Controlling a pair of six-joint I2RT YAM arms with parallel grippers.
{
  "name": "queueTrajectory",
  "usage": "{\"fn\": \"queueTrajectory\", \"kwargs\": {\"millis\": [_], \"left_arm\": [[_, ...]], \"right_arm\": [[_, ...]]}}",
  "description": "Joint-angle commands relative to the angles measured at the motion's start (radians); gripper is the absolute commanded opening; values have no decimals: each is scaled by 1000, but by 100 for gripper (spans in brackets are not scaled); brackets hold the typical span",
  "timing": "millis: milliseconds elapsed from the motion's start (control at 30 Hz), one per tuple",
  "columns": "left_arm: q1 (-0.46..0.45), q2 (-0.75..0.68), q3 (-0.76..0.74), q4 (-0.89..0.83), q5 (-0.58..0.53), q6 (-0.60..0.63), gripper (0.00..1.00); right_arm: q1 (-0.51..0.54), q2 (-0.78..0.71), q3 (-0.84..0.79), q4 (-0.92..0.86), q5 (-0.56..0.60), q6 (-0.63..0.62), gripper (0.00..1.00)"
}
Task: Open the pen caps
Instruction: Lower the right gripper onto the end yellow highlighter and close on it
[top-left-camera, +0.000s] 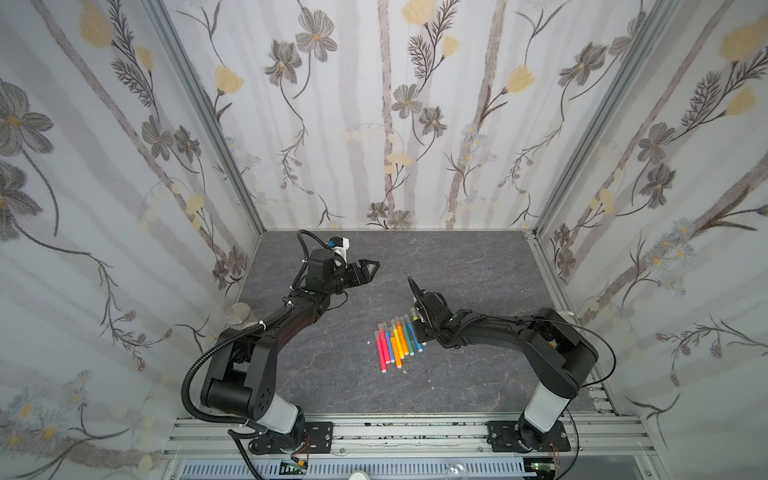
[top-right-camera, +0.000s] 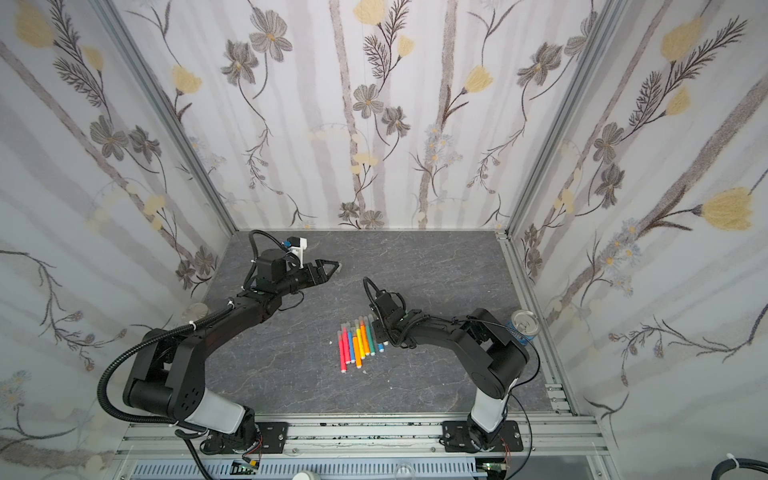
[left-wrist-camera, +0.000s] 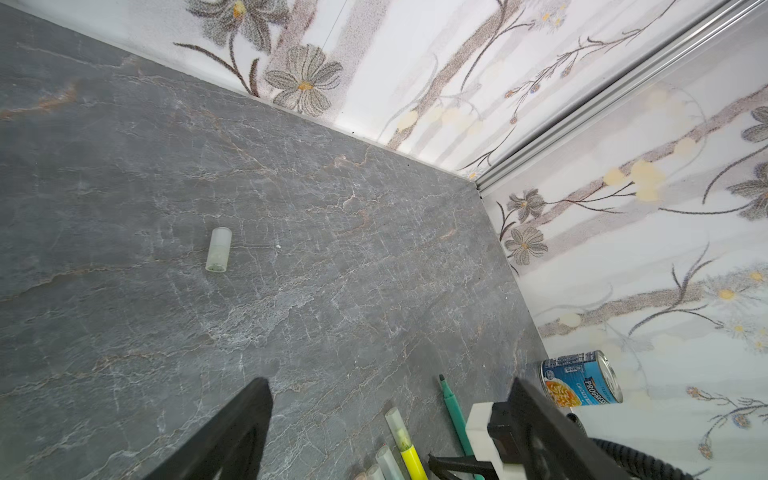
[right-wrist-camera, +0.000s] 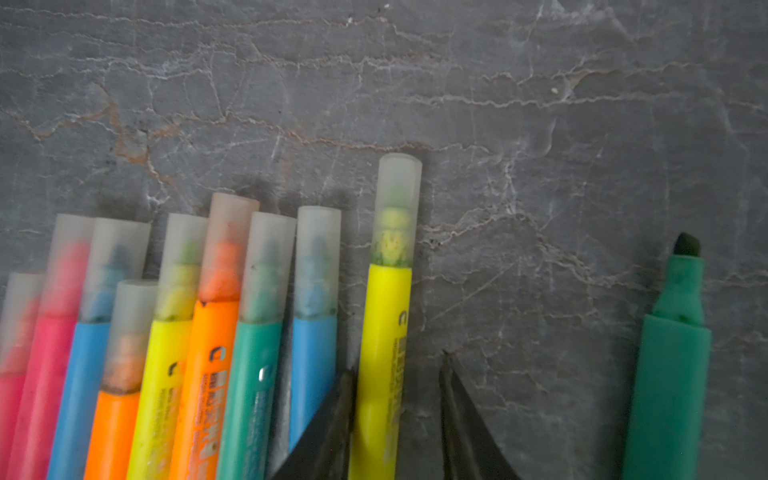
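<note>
Several pens (top-left-camera: 397, 338) (top-right-camera: 359, 343) lie side by side mid-table, each with a translucent pen cap (right-wrist-camera: 272, 266) on. My right gripper (right-wrist-camera: 398, 365) is open and straddles the yellow pen (right-wrist-camera: 384, 332), which stands slightly apart from the row. One finger touches its barrel and a gap remains at the other; its cap (right-wrist-camera: 397, 208) is on. A green pen (right-wrist-camera: 669, 374) (left-wrist-camera: 455, 415) lies uncapped beside it. One loose cap (left-wrist-camera: 219, 250) rests on the bare table. My left gripper (top-left-camera: 368, 270) (left-wrist-camera: 389, 384) hovers open and empty, left of the pens.
A blue soup can (top-right-camera: 524, 326) (left-wrist-camera: 582, 380) stands by the right wall behind the right arm. A round metal object (top-left-camera: 239, 313) sits by the left wall. Floral walls enclose the dark stone tabletop (top-left-camera: 457, 266) on three sides.
</note>
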Motion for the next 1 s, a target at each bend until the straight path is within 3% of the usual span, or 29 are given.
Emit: {"fn": "queueTrajectory", "kwargs": {"millis": [0,267,567,967], "left_arm": [[2,5,3,1,12,11,89],[-6,30,27,-56,11,17,87],[-57,48,45,-125,5,55,86],[-196,130,133,-201,2,69,83]], "right_arm": [[11,11,-14,-31,6,4,33],[24,-4,-59,-28,-29,6,15],[2,-78,-69,-18,-72,-12,3],[-84,-329,-83,-15,-71,-23,0]]}}
